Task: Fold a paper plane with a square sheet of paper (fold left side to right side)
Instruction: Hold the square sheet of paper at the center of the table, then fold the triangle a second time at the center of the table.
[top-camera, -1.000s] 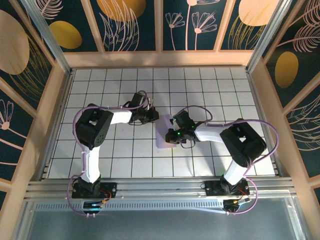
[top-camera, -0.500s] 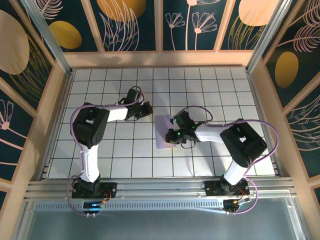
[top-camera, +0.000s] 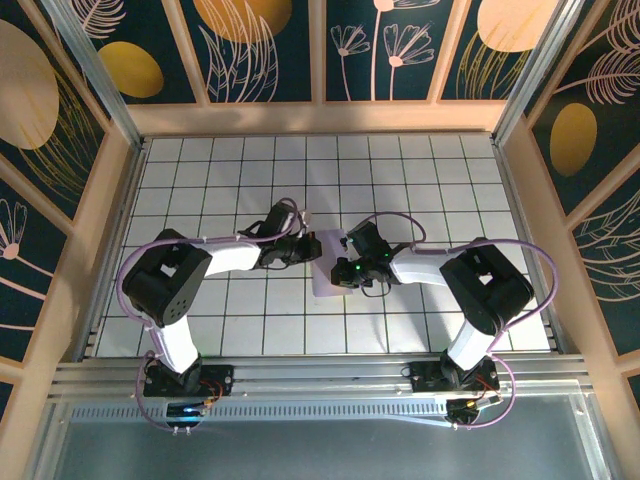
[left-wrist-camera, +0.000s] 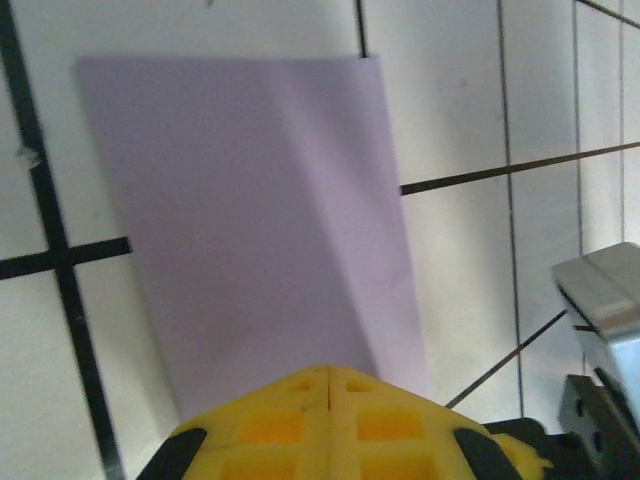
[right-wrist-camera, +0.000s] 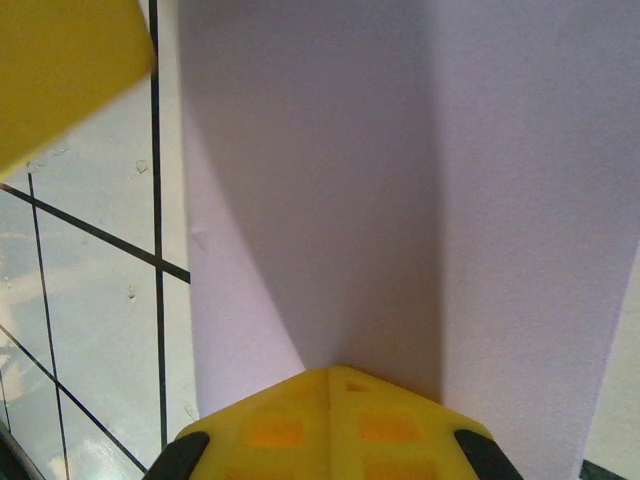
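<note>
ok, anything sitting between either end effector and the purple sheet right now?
Nothing visible. The left end effector, shut, has its tips right at the left edge of the square sheet of paper. The right end effector, also shut, is over the sheet's right part.

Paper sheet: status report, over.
Left fingers shut, right fingers shut, tips over paper. Paper folded narrow, flat on table. Nothing in the way.

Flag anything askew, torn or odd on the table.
Nothing is torn or spilled. The lavender sheet of paper lies as a narrow rectangle on the table, and one faint slanted shadow edge runs across it.
</note>
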